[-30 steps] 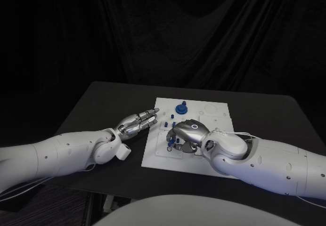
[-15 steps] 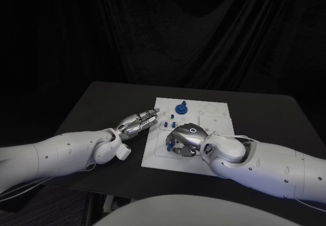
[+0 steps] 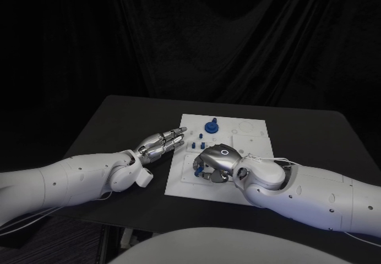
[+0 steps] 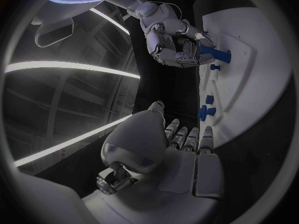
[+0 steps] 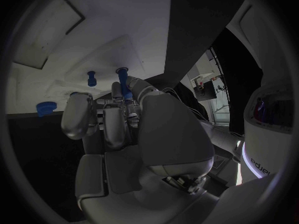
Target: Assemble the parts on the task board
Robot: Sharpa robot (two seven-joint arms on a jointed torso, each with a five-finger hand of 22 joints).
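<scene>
Head view: right robot hand (image 3: pixel 216 160) sits over the task board (image 3: pixel 250 144) at its 7 o'clock corner, grasping a blue peg (image 5: pixel 124 82), which looks stiff, light and slick; best pinched mid-shaft. Left robot hand (image 3: pixel 162 142), released, rests at the board's 9 o'clock edge.

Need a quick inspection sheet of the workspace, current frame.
Surface: black table, bare around the board.
Job's things: white task board mid-table; blue knobbed part standing at its far end; small blue pegs near the middle.
Clutter: nothing seen.
Hands: left hand flat, fingers straight, at the board's left edge, holding nothing; right hand curled over the board, fingers around a blue peg.
Cables: thin white cable along the right wrist.
Surroundings: dark curtain behind.
</scene>
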